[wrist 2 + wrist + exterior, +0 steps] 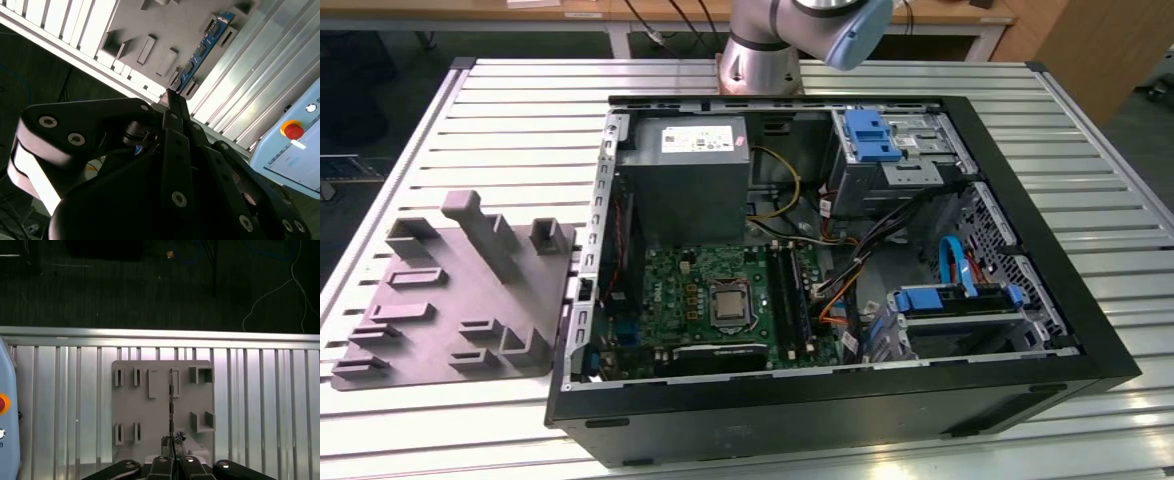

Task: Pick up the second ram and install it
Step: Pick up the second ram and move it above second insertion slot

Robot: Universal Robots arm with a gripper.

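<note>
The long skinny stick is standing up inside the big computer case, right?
Not quite. The stick is standing up on its edge, but in the gripper above the grey plate, not inside the computer case. The second wrist view shows it, with the gripper holding one end of it.

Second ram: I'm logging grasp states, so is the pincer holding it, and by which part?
Yes, by one end. The pincer sits at one end of the second ram, which it holds on edge above the fixture plate.

Ram (204,47) blue; plate (447,300) grey; table (520,120) silver, ribbed; case (854,410) blk; mobo (707,300) grn; PSU (683,190) grey; btn (292,130) red.
</note>
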